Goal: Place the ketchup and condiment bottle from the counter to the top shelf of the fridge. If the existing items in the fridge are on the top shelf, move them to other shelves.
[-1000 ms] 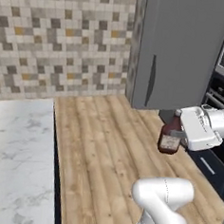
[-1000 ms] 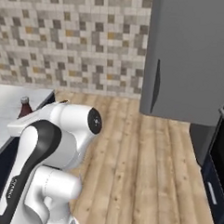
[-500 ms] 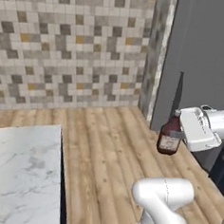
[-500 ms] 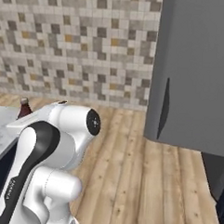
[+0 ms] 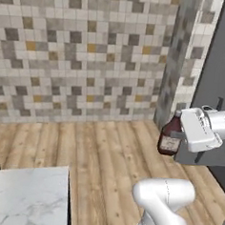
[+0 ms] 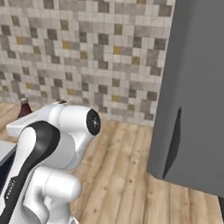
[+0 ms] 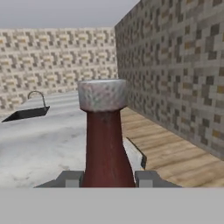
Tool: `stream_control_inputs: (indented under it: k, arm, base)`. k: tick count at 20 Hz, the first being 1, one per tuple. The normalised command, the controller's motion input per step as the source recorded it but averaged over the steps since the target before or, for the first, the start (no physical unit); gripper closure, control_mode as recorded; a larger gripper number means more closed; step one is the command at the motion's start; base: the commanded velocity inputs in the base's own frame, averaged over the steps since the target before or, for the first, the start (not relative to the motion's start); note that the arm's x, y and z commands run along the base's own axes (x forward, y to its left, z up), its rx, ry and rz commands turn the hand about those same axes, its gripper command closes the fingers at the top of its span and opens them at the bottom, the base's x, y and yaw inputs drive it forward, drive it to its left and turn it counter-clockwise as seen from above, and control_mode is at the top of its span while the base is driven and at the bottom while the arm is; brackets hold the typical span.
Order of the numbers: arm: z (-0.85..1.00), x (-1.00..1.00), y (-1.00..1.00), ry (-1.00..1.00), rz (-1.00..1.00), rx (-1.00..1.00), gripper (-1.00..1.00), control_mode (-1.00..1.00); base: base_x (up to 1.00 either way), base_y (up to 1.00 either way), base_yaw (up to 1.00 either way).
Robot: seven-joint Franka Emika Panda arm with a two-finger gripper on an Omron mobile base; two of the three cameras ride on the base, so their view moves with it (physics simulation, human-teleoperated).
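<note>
At three o'clock in our left base view stands the grey fridge [image 5: 217, 84], door shut, beside the tiled wall [image 5: 80, 54]. Before it our tool [image 5: 179, 135] is clamped on the ketchup bottle [image 5: 170, 138], held upright above the wooden floor [image 5: 106, 152].

The ketchup bottle [image 5: 170, 138] sits upright in the end effector [image 5: 182, 135], above the floor [image 5: 106, 152], left of the fridge [image 5: 216, 94].

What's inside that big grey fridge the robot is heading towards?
Nothing inside can be seen: the fridge door is closed, so its shelves and any items are hidden. Outside it, the gripper holds a dark red bottle above the wooden floor.
</note>
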Motion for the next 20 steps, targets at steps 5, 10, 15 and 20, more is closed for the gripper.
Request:
stream_control_inputs:
  k: [5,10,15,20]
  arm:
    - [0.00,0.00,0.00,0.00,0.00,0.00,1.00,1.00]
    - [0.00,0.00,0.00,0.00,0.00,0.00,1.00,1.00]
    - [0.00,0.00,0.00,0.00,0.00,0.00,1.00,1.00]
    - [0.00,0.00,0.00,0.00,0.00,0.00,1.00,1.00]
  base:
    - [1.00,0.26,0.12]
    - [1.00,0.13,0.09]
    - [1.00,0.06,0.02]
    - [1.00,0.19,0.00]
